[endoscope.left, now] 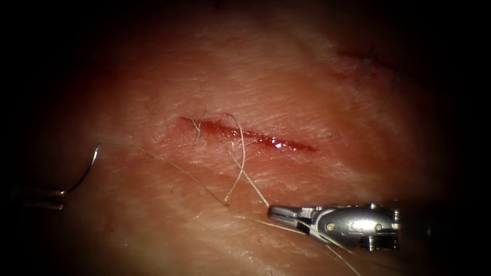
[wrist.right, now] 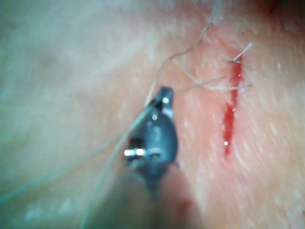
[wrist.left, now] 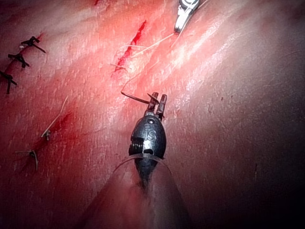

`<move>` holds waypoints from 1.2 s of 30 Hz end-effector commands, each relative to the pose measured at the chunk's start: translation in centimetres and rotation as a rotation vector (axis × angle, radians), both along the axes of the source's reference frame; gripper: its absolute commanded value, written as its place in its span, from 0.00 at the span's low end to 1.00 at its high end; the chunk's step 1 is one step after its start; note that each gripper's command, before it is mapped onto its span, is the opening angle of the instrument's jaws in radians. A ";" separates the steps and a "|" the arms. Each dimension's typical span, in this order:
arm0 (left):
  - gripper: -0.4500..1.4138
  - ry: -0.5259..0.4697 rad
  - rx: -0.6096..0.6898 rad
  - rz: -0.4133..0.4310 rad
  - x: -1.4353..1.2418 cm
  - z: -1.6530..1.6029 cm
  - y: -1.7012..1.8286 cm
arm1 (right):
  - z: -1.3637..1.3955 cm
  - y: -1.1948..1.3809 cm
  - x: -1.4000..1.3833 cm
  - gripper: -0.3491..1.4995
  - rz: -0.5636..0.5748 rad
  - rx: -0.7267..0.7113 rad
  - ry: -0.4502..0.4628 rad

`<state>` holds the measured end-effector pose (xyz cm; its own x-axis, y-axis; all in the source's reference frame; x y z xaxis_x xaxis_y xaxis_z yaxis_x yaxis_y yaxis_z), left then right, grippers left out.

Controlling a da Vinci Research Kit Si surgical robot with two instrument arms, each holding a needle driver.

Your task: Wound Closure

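**Needle held clear of the tissue, thread held at the right**

The left tool [endoscope.left: 60, 194] grips the curved needle [endoscope.left: 87, 171] near one end; the needle is out of the tissue [endoscope.left: 286, 76], far left of the cut [endoscope.left: 245, 134]. The right tool [endoscope.left: 276, 210] is clenched on the thread [endoscope.left: 240, 163], which runs across the cut. Red fluid [endoscope.left: 276, 143] lies in the cut.

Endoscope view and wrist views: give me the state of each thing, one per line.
Left tool: shut on the needle near one end.
Needle: clear of the tissue, left of the cut, thread trailing from its free end.
Right tool: shut on the thread.
Thread: passes through the cut, lies slack over the tissue.
Cut: open, wet with red fluid.
Tissue: older stitched cuts nearby.
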<state>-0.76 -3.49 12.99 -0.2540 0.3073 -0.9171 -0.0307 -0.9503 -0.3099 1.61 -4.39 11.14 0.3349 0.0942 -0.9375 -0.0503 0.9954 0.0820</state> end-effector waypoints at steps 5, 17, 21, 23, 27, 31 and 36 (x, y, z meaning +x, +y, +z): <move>0.00 -0.001 0.003 -0.001 -0.07 0.06 -0.06 | -0.09 -0.19 -0.06 0.00 -0.023 0.006 -0.003; 0.00 0.000 0.003 -0.002 -0.09 0.07 -0.05 | -0.25 -0.40 -0.13 0.00 -0.111 0.027 -0.015; 0.00 0.001 0.003 -0.004 -0.13 0.07 -0.04 | -0.27 -0.38 -0.10 0.00 -0.114 0.037 -0.025; 0.00 0.001 0.003 -0.005 -0.15 0.07 -0.04 | -0.28 -0.29 -0.06 0.34 -0.091 0.038 -0.031; 0.00 0.002 0.002 -0.006 -0.14 0.08 -0.06 | -0.29 0.06 -0.10 0.93 0.051 0.002 -0.036; 0.00 0.002 0.002 -0.007 -0.16 0.09 -0.05 | -0.19 0.37 -0.30 0.93 0.016 0.010 -0.106; 0.00 0.010 -0.001 -0.018 -0.30 0.13 -0.03 | -0.08 0.80 -0.42 0.92 0.038 0.053 -0.106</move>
